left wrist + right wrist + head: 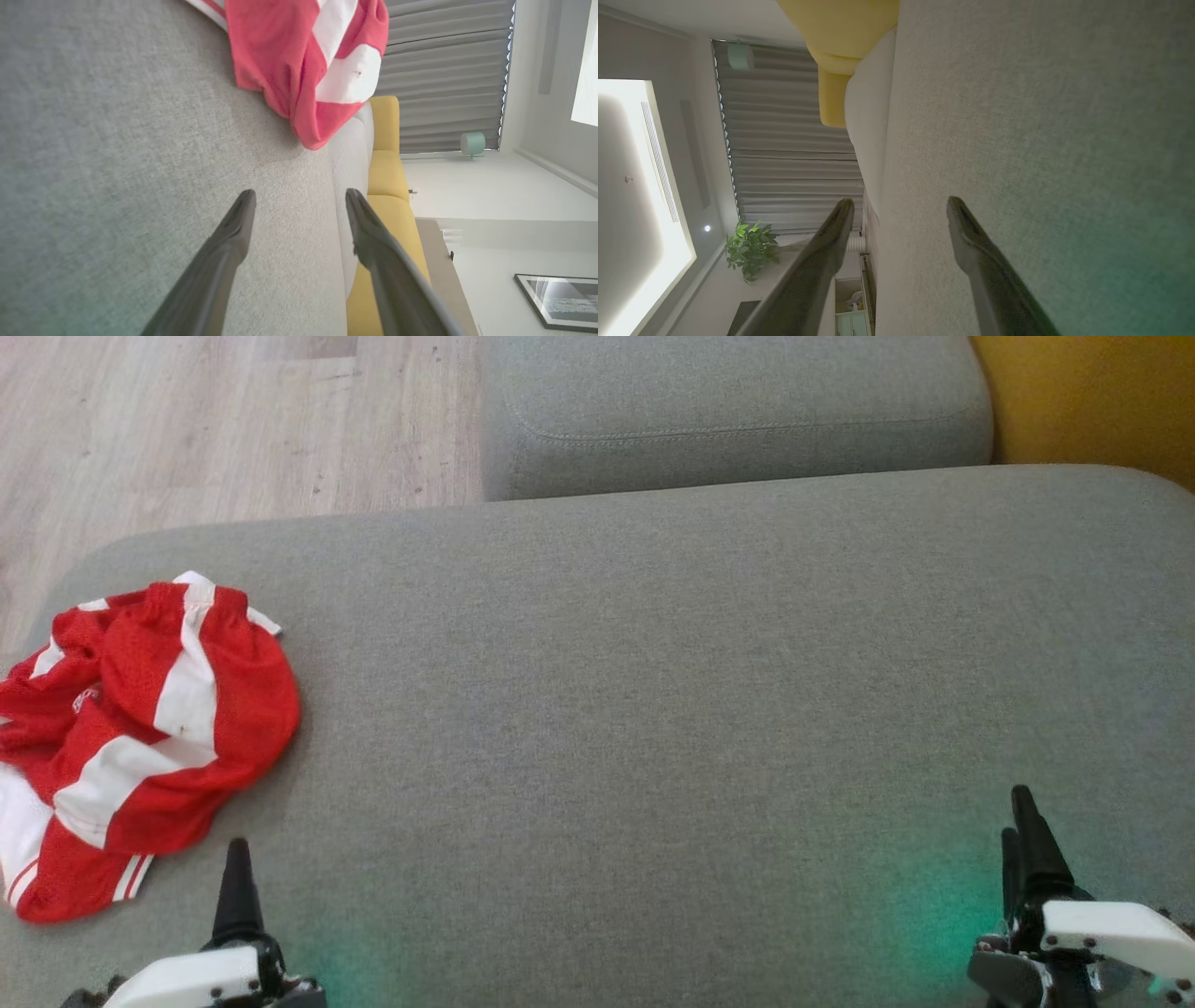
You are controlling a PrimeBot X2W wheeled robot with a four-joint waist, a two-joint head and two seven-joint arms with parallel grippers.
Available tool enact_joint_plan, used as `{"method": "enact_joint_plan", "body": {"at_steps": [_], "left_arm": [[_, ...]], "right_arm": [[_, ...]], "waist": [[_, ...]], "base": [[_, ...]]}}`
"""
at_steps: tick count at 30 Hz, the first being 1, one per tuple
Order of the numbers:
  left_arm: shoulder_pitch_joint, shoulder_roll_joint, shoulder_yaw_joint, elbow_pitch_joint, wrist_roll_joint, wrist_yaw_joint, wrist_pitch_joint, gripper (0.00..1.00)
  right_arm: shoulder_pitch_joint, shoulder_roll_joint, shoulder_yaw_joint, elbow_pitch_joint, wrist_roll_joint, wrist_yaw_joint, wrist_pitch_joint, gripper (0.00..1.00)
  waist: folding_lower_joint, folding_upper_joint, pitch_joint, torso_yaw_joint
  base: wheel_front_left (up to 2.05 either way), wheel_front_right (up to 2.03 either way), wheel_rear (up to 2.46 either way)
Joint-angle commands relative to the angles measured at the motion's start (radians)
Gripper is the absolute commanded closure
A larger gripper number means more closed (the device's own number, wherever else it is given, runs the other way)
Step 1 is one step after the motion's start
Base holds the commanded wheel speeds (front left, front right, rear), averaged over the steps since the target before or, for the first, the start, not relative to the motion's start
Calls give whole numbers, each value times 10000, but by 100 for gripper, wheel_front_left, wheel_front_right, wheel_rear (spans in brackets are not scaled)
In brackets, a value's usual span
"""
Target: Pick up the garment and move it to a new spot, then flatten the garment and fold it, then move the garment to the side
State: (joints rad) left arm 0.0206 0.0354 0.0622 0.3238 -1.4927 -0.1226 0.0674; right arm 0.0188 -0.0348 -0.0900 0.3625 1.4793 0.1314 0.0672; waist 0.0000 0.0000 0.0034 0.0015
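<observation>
Left gripper (299, 196), right gripper (901, 203) — dark tapered fingers are being held wide apart, nothing being gripped, bases being cut off. Garment (140, 728) — crumpled red-and-white mesh, being cropped at the frame's left, lying at the left end of the grey woven cushion (653, 709).

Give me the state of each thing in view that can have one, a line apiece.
garment: crumpled in a heap, unfolded, lying on the grey cushion, not held.
left gripper: open, empty, apart from the garment.
right gripper: open, empty, over the grey cushion.
curtain: drawn closed.
</observation>
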Motion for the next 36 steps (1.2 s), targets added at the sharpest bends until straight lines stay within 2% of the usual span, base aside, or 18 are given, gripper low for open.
{"method": "enact_joint_plan", "body": {"at_steps": [1,6,23,36], "left_arm": [[-404,62,-4,-408,292,43,-102,0],[-365,67,-151,-693,1253,214,-280,0],[-253,81,-697,-1290,3901,636,-784,0],[-194,110,-1051,-1498,5572,973,-1141,0]], "right_arm": [[-483,-55,95,-393,-302,-1,-120,0],[-461,-60,166,-619,-1274,-1,-297,0],[-395,-76,636,-989,-3495,-2,-798,0],[-384,-87,1015,-1147,-5293,-3,-1152,0]], "waist": [[0,0,-3,5],[0,0,-28,25],[0,0,-125,61],[0,0,-164,114]], "base": [[0,0,0],[0,0,0],[0,0,0],[0,0,0]]}}
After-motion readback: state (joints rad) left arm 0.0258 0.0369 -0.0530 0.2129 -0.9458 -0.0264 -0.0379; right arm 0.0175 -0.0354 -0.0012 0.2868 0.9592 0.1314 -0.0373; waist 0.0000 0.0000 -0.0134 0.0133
